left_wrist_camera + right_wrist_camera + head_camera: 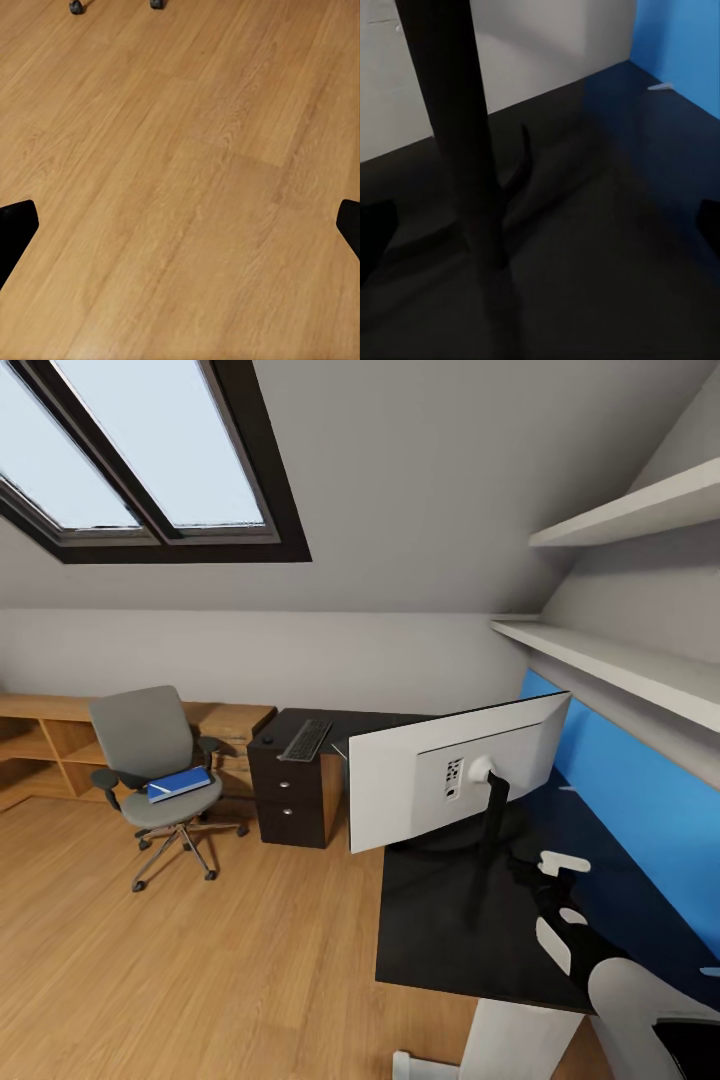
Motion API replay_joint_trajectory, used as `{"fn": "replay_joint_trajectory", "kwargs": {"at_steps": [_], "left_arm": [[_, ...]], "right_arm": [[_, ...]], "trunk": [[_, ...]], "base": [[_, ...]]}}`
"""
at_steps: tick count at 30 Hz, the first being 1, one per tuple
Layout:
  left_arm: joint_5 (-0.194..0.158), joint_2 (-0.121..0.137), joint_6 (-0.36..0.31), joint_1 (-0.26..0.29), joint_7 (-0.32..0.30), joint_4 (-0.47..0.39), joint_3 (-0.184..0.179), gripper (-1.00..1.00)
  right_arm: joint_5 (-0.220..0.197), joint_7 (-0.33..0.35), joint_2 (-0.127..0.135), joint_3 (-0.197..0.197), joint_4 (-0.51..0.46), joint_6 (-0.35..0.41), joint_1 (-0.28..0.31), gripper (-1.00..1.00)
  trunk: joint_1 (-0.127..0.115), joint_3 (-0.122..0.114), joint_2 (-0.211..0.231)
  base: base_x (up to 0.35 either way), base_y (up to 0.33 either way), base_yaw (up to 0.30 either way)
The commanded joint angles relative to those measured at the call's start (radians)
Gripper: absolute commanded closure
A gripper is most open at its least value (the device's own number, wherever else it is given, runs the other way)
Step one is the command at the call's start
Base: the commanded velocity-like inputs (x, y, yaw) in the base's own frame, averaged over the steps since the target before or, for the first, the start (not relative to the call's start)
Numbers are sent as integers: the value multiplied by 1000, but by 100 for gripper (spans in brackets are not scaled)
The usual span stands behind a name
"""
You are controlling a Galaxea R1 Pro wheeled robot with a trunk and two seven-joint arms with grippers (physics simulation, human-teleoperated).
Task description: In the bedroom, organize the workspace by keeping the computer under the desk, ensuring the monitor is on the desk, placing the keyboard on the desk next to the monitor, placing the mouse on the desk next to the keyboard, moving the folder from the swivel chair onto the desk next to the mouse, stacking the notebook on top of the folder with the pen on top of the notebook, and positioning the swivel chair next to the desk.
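Monitor (455,785) stands on the near wing of the black bench (440,930), white back toward the head camera, screen facing the far wall. Its thin black arm (461,142) fills the middle of the right wrist view, close ahead of the right tool (544,229). That tool's dark fingertips (375,225) sit at the two far edges of its view, so the jaws stand wide and hold nothing. The arm lies between them, not yet touched as far as I can tell.

Left tool (180,232) also wide, empty, hanging over bare wood floor (195,172).

Keyboard (306,739) and mouse (267,739) lie on the far wing above the drawers, well apart from the monitor. Folder (180,783) rests on the seat of the swivel chair (150,760), which stands off from the bench. Something pale lies along the folder's left edge; too small to name.

Step in hand, as I judge it: setting the monitor right on the bench. To do it well:
- grip low on the arm, near the base, so the wide screen does not tip
- close squarely, arm centred between the fingers
- turn or slide slowly, base flat on the bench
- keep the screen clear of the wall panel and the bench edge.
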State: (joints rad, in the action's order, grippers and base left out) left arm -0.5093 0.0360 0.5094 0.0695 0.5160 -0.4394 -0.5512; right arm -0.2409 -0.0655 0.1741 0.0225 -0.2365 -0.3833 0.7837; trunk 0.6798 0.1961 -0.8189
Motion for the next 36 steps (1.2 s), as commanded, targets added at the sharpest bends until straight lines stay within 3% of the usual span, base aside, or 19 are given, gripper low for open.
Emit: {"fn": "replay_joint_trajectory", "kwargs": {"at_steps": [1, 9, 20, 36], "left_arm": [[-6, 1, 3, 1, 7, -1, -9, -100], [-6, 1, 3, 1, 7, -1, -9, -100], [-6, 1, 3, 1, 7, -1, -9, -100], [-6, 1, 3, 1, 7, -1, -9, -100]], "right_arm": [[-5, 7, 0, 3, 1, -3, 1, -100], [-5, 43, 1, 2, 0, -3, 0, -100], [-4, 45, 0, 4, 0, -3, 0, -100], [-4, 44, 0, 4, 0, -3, 0, -100]], "trunk": [[0, 1, -1], [0, 1, -1], [0, 1, -1], [0, 1, -1]], "base": [[0, 0, 0], [141, 0, 0], [151, 0, 0], [32, 28, 0]]}}
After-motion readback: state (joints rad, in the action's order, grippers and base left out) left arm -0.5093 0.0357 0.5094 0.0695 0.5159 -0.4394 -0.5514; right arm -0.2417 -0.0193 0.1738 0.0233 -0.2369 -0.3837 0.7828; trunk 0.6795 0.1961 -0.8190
